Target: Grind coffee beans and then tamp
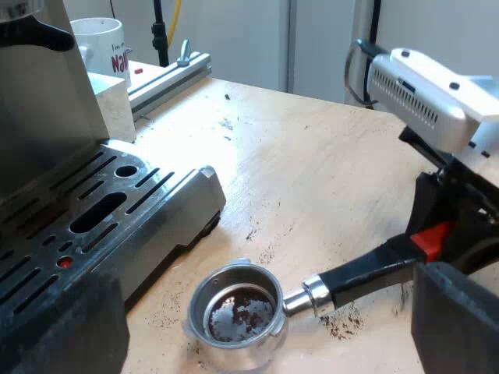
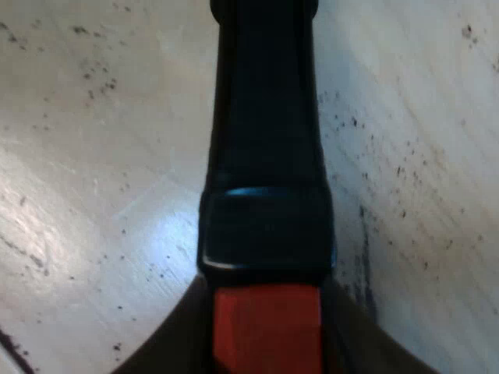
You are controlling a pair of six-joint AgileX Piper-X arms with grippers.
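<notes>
The metal holder (image 1: 234, 312) lies on the wooden table beside the espresso machine's drip tray (image 1: 101, 210). Its basket faces up with dark coffee residue inside. Its dark handle (image 1: 366, 273) runs away from the basket to a red end (image 1: 431, 238), where my right gripper (image 1: 452, 230) sits. In the right wrist view the handle (image 2: 265, 156) runs straight out from my right gripper (image 2: 265, 343), and the red end (image 2: 265, 327) sits tight between the fingers. My left gripper (image 1: 261, 312) hangs open above the holder, its fingers far apart and holding nothing.
A white mug (image 1: 101, 47) stands behind the machine. An aluminium rail (image 1: 168, 78) lies along the far table edge. Loose coffee grounds (image 1: 343, 323) are scattered on the wood (image 2: 93, 156) around the holder.
</notes>
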